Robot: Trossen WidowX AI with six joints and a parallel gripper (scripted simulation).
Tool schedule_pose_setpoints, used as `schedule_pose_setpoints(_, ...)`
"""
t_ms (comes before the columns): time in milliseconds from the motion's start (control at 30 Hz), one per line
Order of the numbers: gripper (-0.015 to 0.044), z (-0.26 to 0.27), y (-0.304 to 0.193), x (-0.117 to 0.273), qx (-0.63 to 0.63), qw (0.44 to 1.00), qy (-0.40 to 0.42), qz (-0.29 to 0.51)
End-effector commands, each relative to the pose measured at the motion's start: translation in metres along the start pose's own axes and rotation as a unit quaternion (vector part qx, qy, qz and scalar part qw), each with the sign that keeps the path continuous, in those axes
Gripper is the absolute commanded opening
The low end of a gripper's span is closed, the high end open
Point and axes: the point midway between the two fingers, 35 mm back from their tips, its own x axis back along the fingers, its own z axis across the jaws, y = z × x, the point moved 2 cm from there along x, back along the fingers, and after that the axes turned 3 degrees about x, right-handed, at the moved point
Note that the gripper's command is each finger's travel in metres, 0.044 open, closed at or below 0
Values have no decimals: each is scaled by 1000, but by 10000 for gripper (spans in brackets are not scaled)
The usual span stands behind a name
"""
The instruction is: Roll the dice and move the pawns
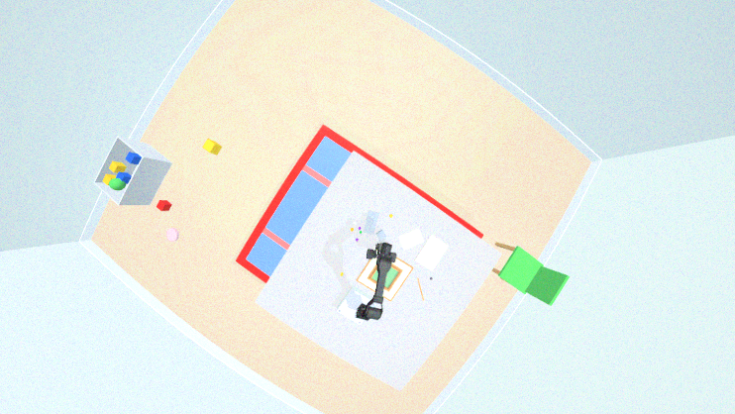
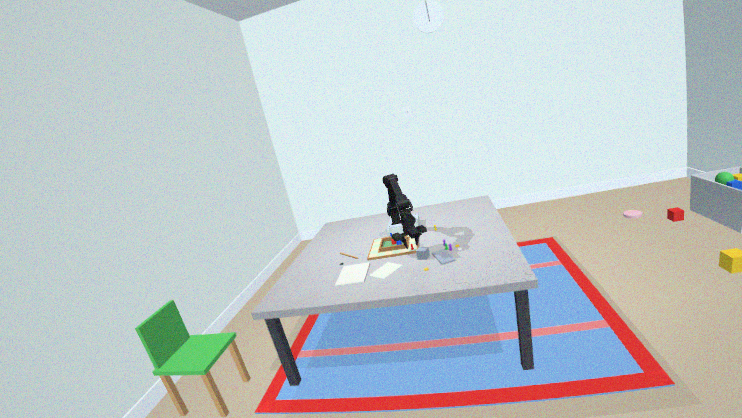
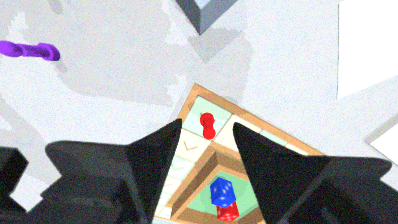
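The red pawn [image 3: 208,125] [image 2: 412,247] stands on the corner square of the board [image 3: 255,121] [image 1: 398,285] [image 2: 374,253]. My gripper [image 3: 207,124] is open, with its fingertips on either side of the red pawn and a gap to each finger. The blue die [image 3: 222,191] [image 2: 398,242] and the red die [image 3: 227,212] lie close together in the green-floored tray [image 3: 200,198] in the board's middle. The blue die partly covers the red one in the wrist view, and I cannot read their numbers surely. I cannot make out the blue pawn; the arm and fingers hide part of the board.
A grey block [image 3: 199,17] [image 2: 423,253] stands just off the board's corner. A purple pawn [image 3: 31,50] lies beyond on the left in the wrist view. Paper sheets [image 1: 432,252] [image 2: 353,273], a pencil [image 1: 420,288] [image 2: 348,255] and a flat grey piece [image 1: 370,222] [image 2: 443,257] are around the board.
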Motion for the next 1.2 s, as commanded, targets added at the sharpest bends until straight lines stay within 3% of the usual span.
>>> schedule_pose_setpoints(0, 367, 0, 0, 1, 0, 1000, 0, 0)
schedule_pose_setpoints(100, 440, 0, 0, 11, 0, 1000, 0, 1)
schedule_pose_setpoints(200, 440, 0, -1, 44, -1, 1000, 2, 3)
schedule_pose_setpoints(333, 440, 1, -1, 46, -1, 1000, 2, 3)
schedule_pose_setpoints(633, 204, -33, -100, 72, 52, 999, 1, 7)
schedule_pose_setpoints(1033, 200, -23, -250, 57, 128, 992, 3, 13)
schedule_pose_setpoints(1167, 200, -17, -264, 54, 133, 991, 3, 14)
